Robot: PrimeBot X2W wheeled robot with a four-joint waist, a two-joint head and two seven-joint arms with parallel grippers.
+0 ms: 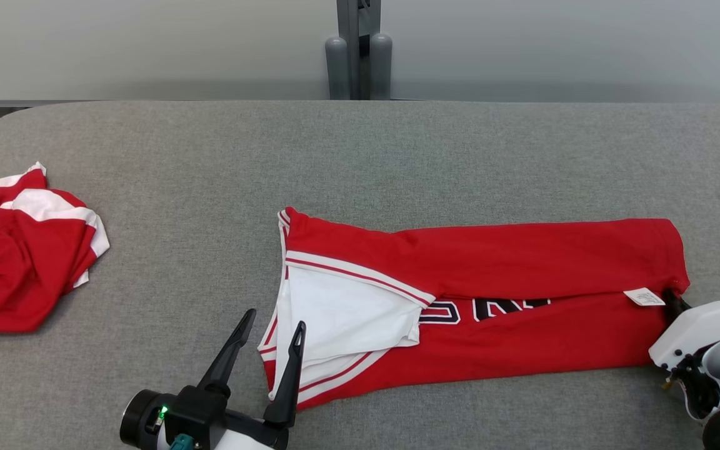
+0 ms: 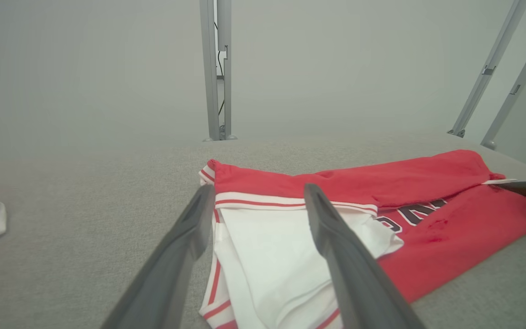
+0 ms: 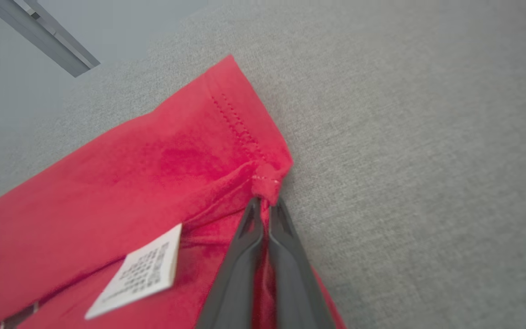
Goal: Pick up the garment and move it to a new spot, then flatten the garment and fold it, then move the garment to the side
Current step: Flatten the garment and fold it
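The garment [image 1: 497, 262] is a red shirt with white sleeves, striped trim and dark lettering, folded lengthwise into a long strip across the grey table [image 1: 360, 150]. My right gripper [image 3: 264, 202] is shut on the hem at the strip's right end, beside a white care label [image 3: 139, 274]; its dark fingers also show in the head view [image 1: 672, 299]. My left gripper [image 1: 272, 322] stands open at the strip's left end, its fingers [image 2: 336, 237] above the white sleeve [image 2: 281, 256] and holding nothing.
A second red and white garment [image 1: 19, 250] lies crumpled at the table's left edge. A grey post [image 1: 359, 50] rises behind the far edge, and slanted metal struts [image 2: 496, 77] stand at the right.
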